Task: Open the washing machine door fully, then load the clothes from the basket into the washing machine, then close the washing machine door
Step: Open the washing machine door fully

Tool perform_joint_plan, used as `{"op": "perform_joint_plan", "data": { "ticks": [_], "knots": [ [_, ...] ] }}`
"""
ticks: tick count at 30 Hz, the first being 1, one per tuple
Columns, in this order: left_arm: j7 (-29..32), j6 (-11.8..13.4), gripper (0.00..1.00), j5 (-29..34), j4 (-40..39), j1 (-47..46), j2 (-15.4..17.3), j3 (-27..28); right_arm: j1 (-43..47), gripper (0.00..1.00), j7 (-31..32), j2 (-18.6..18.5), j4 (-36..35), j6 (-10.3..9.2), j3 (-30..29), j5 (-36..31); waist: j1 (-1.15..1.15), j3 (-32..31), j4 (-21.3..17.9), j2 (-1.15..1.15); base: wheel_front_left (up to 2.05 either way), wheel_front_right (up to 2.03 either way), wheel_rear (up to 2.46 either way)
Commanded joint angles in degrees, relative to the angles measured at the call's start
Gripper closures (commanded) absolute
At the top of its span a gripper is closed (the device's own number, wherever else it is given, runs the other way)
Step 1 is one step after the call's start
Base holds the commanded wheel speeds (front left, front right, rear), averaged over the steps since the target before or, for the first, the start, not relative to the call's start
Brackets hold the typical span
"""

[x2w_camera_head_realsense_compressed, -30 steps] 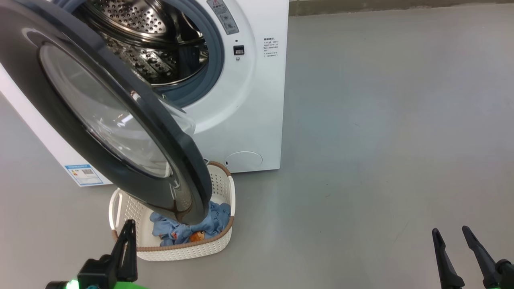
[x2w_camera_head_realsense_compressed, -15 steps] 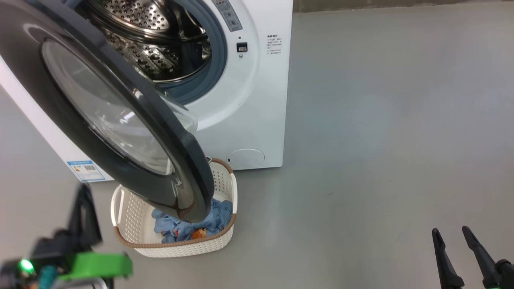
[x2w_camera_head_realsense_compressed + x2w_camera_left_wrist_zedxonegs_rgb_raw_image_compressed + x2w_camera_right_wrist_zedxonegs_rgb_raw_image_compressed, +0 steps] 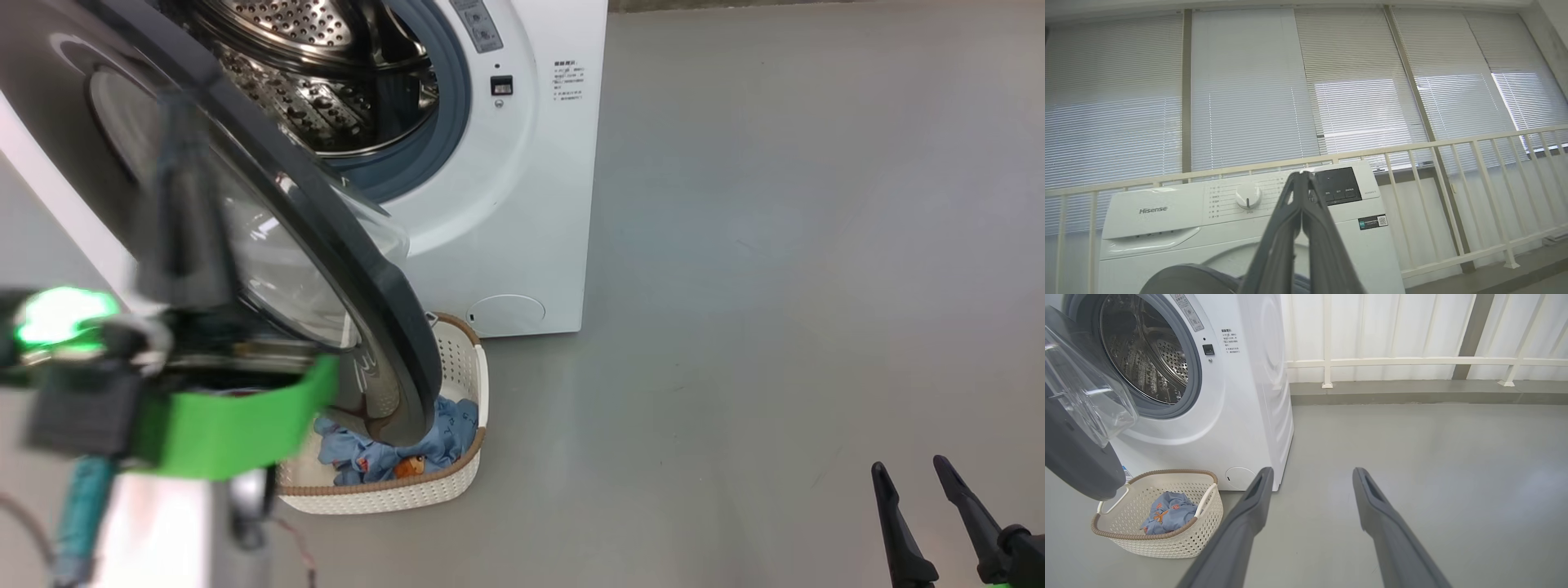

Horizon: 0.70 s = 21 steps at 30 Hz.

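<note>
The washing machine (image 3: pixel 522 204) stands at the upper left with its steel drum (image 3: pixel 326 73) exposed. The washing machine door (image 3: pixel 359 278) hangs partly swung out, its black rim over the basket (image 3: pixel 392 494). A light blue garment with orange prints, one of the clothes (image 3: pixel 441 429), lies in the basket (image 3: pixel 1167 543) and shows again as clothes (image 3: pixel 1167 510) in the right wrist view. My left gripper (image 3: pixel 178 122), blurred, is raised in front of the door's glass, and the left gripper (image 3: pixel 1302 175) is shut on nothing. My right gripper (image 3: pixel 910 474) stands open low at the right, far from the machine (image 3: pixel 1241 396).
Bare grey floor (image 3: pixel 775 286) stretches to the right of the machine. A cream railing (image 3: pixel 1412 361) and window blinds (image 3: pixel 1249 102) run behind it. A low kerb (image 3: pixel 1412 398) borders the floor at the back.
My left arm has risen from the lower left corner up in front of the door. The camera has shifted slightly. The right gripper has stayed where it was.
</note>
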Motion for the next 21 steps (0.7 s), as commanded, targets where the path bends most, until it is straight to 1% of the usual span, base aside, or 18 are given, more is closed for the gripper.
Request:
{"op": "perform_joint_plan", "data": {
  "ticks": [1,2,4,5,6,7,10,11,15,21],
  "knots": [
    [1.4,-1.3,1.0,-1.3,-1.0,-2.7,1.0,-1.7,-0.9,0.0,-0.3,-1.4,-1.5,0.09,1.5,-0.4,0.0,-0.2,0.0,0.0,0.0,0.0,0.0],
    [3.5,-2.1,1.0,-3.1,-0.2,-4.3,0.8,-6.3,-0.8,0.0,-0.3,-1.4,-1.6,0.09,1.7,-0.5,0.0,-0.3,-0.1,0.0,0.0,0.0,0.0],
    [6.5,-2.2,1.0,-5.9,0.7,-5.4,0.8,-11.7,-0.8,0.0,-0.3,-1.5,-1.7,0.09,1.9,-0.6,0.0,-0.4,-0.2,0.0,0.0,0.0,0.0],
    [7.6,-1.9,1.0,-7.6,1.0,-6.0,0.8,-14.5,-0.9,0.0,-0.3,-1.5,-1.7,0.09,2.1,-0.7,0.0,-0.3,-0.3,0.0,0.0,0.0,0.0],
    [7.6,-1.9,1.0,-7.6,1.0,-6.0,0.8,-14.5,-0.9,0.0,-0.3,-1.5,-1.7,0.09,2.1,-0.7,0.0,-0.3,-0.3,0.0,0.0,0.0,0.0],
    [10.4,-1.3,1.0,-10.9,2.6,-6.8,0.8,-19.5,-0.9,0.0,-0.3,-1.5,-1.6,0.09,2.3,-0.7,0.0,-0.3,-0.4,0.0,0.0,0.0,0.0],
    [13.8,-0.3,1.0,-14.8,6.6,-7.6,0.7,-25.0,-1.0,0.0,-0.3,-1.5,-1.5,0.09,2.7,-0.7,0.0,-0.3,-0.4,0.0,0.0,0.0,0.0],
    [13.8,-0.3,1.0,-14.8,6.6,-7.6,0.7,-25.0,-1.0,0.0,-0.3,-1.5,-1.5,0.09,2.7,-0.7,0.0,-0.3,-0.4,0.0,0.0,0.0,0.0],
    [15.6,1.1,1.0,-19.4,12.9,-8.4,0.7,-29.0,-1.2,0.0,-0.3,-1.5,-1.4,0.09,3.0,-0.6,0.0,0.0,-0.6,0.0,0.0,0.0,0.0],
    [16.1,3.4,1.0,-22.1,24.9,-11.0,0.7,-32.0,-1.4,0.0,-0.3,-1.6,-1.1,0.09,3.2,-0.5,0.0,0.4,-0.8,0.0,0.0,0.0,0.0]
  ]
}}
